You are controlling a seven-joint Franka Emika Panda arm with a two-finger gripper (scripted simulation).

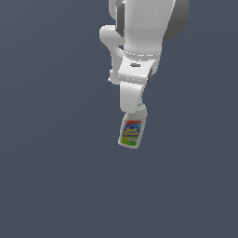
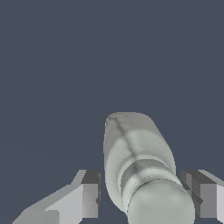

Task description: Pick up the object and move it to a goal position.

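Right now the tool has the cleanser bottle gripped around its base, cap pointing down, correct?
Not quite. The tool is at the cap end of the cleanser bottle; the body hangs below it, base downward, as the exterior view shows.

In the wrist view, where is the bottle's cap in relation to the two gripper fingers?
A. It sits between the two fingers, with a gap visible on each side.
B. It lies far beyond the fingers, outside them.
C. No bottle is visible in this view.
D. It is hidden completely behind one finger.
A: the white cap of the cleanser bottle lies between the fingers of the gripper, with background showing on both sides.
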